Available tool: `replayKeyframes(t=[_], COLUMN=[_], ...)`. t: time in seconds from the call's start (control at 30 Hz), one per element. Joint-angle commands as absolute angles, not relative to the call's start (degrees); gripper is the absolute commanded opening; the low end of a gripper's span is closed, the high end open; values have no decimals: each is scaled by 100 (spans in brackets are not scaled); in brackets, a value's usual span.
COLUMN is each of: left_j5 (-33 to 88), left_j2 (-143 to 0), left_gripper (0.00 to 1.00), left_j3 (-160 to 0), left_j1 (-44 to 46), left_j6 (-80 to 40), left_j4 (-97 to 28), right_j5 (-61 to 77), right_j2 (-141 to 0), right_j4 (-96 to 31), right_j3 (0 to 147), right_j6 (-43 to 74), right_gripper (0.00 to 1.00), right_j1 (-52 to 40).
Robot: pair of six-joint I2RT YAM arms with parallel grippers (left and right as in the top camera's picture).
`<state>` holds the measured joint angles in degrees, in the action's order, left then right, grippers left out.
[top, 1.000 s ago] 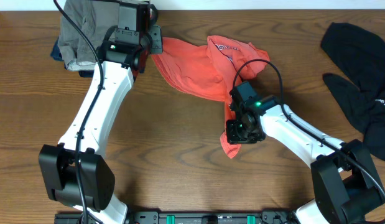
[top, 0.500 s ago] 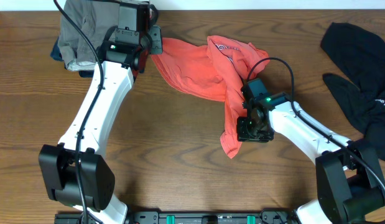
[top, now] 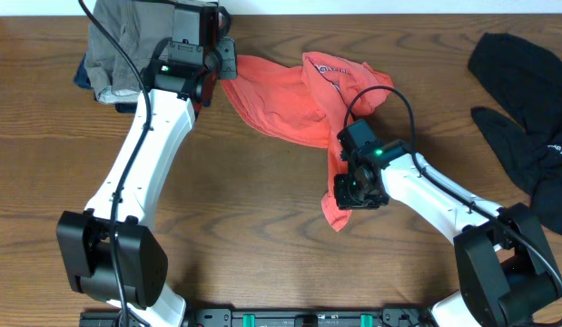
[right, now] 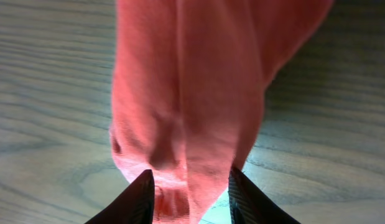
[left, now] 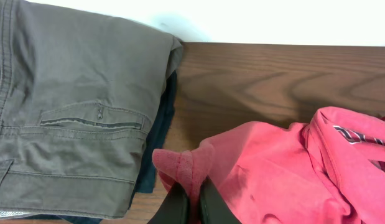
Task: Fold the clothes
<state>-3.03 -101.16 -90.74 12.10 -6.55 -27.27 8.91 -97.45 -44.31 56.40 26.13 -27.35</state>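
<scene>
The coral-red T-shirt (top: 290, 100) lies crumpled on the wooden table, with one strip trailing down toward the front. My left gripper (top: 228, 68) is shut on the shirt's left edge near the table's back; the left wrist view shows the cloth (left: 273, 168) pinched between the fingers (left: 192, 200). My right gripper (top: 351, 193) is over the shirt's trailing lower end, and its open fingers (right: 189, 196) straddle the cloth (right: 192, 93). The black garment (top: 526, 109) lies limp at the far right, away from both grippers.
Folded grey-brown trousers (top: 117, 45) lie on a dark blue garment at the back left, just left of my left gripper; they also show in the left wrist view (left: 74, 106). Bare wood (top: 244, 227) fills the front of the table.
The right gripper swung a little right along the shirt's trailing end, then came back left to about where it was. The left arm has not moved.
</scene>
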Motion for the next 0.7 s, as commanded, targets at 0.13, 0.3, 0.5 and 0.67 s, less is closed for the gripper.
replayKeyframes(t=[0.13, 0.3, 0.5, 0.67], left_j5=[-377, -401, -569, -565], left_j2=[-10132, -10132, -10125, -10114], left_gripper=[6, 6, 6, 6], left_j3=[-9131, -9131, -9131, -9131], left_j1=[1190, 1190, 1190, 1190], left_j6=[-576, -576, -554, -556], left_j4=[-2764, -2768, -2786, -2786], right_j5=[746, 589, 676, 947], right_j2=[-9784, -9784, -9778, -9771], right_j4=[-4423, -4410, -4303, -4327], right_j3=[5433, 5419, 5553, 5769], right_j6=[2744, 2873, 2954, 2689], right_gripper=[33, 19, 1, 1], right_j1=[-2777, -2777, -2440, -2034])
